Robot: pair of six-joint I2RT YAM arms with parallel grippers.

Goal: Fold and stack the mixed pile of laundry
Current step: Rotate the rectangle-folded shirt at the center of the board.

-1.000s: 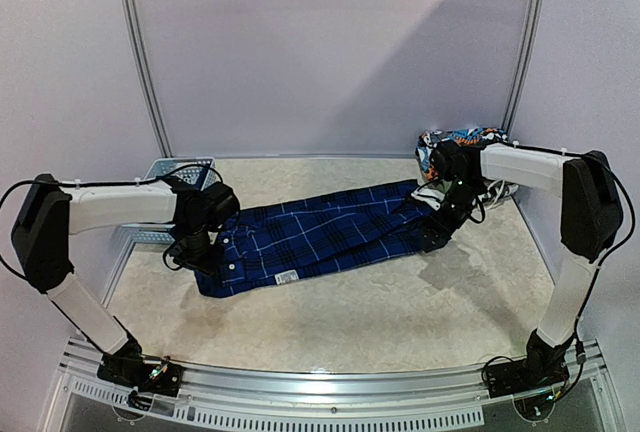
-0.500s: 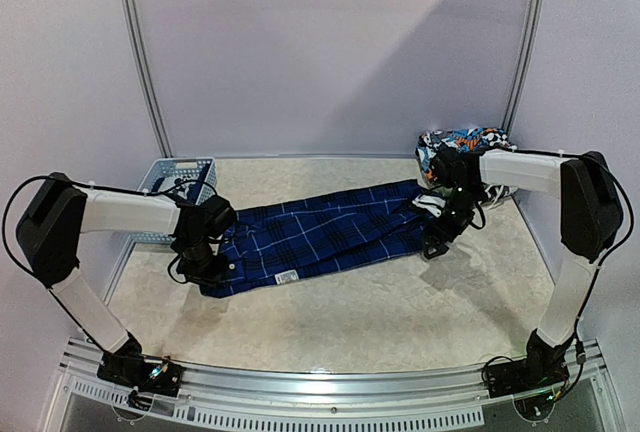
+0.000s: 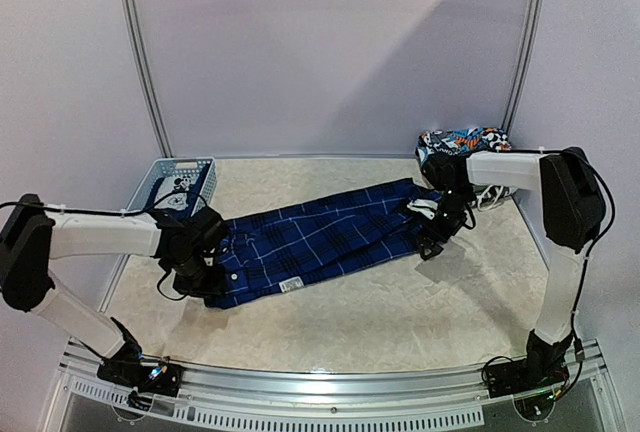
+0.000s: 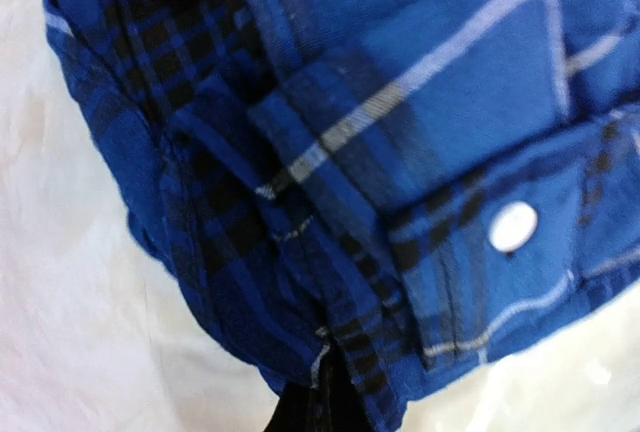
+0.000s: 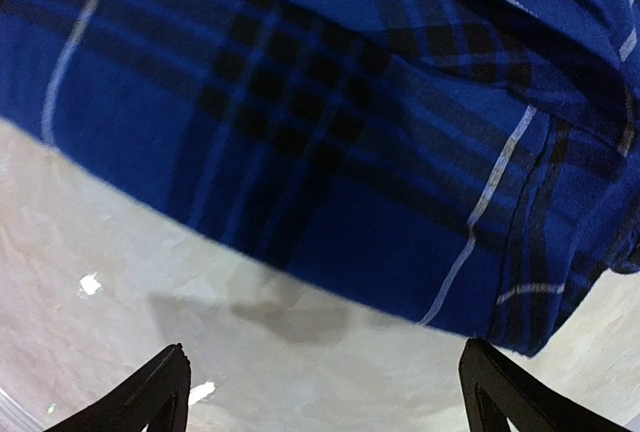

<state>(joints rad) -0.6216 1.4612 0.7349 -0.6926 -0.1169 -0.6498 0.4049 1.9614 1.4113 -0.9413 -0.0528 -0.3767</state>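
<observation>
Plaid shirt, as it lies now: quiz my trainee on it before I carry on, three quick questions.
1. True or false: the right gripper is shut on the plaid shirt.
2. Where is the left gripper? A: shut at the shirt's left end. B: open at the shirt's right end. C: raised high in the air.
3. Fill in: the colourful garments lie in the table's far ____ corner.
Key: 1 false, its jaws stand open beside the shirt's edge. 2 A. 3 right.
</observation>
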